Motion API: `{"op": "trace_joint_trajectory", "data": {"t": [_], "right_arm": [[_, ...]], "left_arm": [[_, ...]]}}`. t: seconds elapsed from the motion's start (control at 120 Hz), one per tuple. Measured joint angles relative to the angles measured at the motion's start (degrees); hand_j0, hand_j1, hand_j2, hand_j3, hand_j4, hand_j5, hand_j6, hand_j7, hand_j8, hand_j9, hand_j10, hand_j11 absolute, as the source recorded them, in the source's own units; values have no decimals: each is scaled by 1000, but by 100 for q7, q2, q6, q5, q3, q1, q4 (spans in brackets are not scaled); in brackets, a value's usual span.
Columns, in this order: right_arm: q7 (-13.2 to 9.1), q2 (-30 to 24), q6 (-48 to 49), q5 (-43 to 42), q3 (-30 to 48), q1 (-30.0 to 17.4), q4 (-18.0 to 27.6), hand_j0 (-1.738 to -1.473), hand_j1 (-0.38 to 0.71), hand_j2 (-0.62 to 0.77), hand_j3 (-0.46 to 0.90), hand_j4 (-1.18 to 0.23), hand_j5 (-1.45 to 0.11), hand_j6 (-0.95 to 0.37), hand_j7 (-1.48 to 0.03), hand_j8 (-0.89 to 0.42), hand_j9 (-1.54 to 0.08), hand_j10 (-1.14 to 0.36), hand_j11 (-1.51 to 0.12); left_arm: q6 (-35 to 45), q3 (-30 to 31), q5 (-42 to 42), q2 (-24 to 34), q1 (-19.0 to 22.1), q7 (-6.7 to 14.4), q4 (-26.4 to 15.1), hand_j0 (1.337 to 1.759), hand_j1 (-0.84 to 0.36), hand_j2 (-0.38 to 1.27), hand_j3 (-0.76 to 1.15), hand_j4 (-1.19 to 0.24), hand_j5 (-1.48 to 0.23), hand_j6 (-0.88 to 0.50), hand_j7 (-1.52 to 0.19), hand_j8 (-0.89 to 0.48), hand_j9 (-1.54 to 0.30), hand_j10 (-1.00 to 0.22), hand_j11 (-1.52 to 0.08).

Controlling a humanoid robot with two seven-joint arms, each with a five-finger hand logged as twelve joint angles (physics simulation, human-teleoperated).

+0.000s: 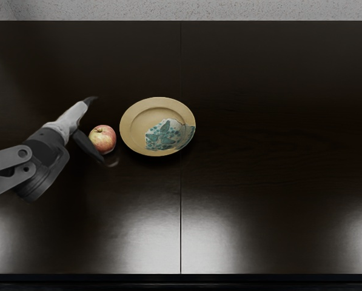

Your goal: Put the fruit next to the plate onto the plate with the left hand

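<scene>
Our left hand point(64, 125), fingers point(88, 99) spread and empty, just beside the apple point(102, 138), left of the plate point(138, 115), in the tabletop's point(265, 188) left half.

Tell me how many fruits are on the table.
1. The apple lies on the table, just left of the plate, close beside the left hand. No other fruit shows.

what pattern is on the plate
The plate is tan-yellow with a teal and white butterfly-like patch on its right side, seen in the head view.
</scene>
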Motion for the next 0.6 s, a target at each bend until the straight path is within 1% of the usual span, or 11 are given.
{"op": "trace_joint_trajectory", "data": {"t": [0.067, 0.15, 0.3, 0.4, 0.6], "right_arm": [[0, 0, 0, 0, 0, 3, 0, -1658, -349, 0, 0, 0, 0, 0, 0, 0, 0, 0, 0], [0, -3, 0, 2, 0, 5, 0, -1658, -349, 0, 0, 0, 0, 0, 0, 0, 0, 0, 0], [0, -12, -1, 4, 0, 8, -2, -1658, -349, 0, 0, 0, 0, 0, 0, 0, 0, 0, 0], [0, -21, -1, 4, 0, 8, -2, -1658, -349, 0, 0, 0, 0, 0, 0, 0, 0, 0, 0], [0, -19, -1, 6, 1, 24, -2, -1658, -349, 0, 0, 0, 0, 0, 0, 0, 0, 0, 0]], "left_arm": [[54, 0, 39, -97, 82, 0, 46, 1658, 289, 13, 0, -53, -67, -54, -67, -54, -66, -53, -66], [95, 1, 61, -154, 88, 0, 78, 1658, 271, 16, 0, -69, -87, -70, -87, -70, -87, -69, -87], [115, 3, 72, -235, 88, 0, 98, 1658, 174, 32, 0, -150, -192, -151, -192, -151, -192, -150, -192], [123, 1, 76, -230, 175, 0, 102, 1658, 111, 43, 0, -202, -260, -203, -260, -203, -260, -202, -260], [144, -7, 79, -165, 193, 0, 97, 1658, 46, 54, 0, -257, -331, -258, -331, -258, -331, -257, -331]]}}
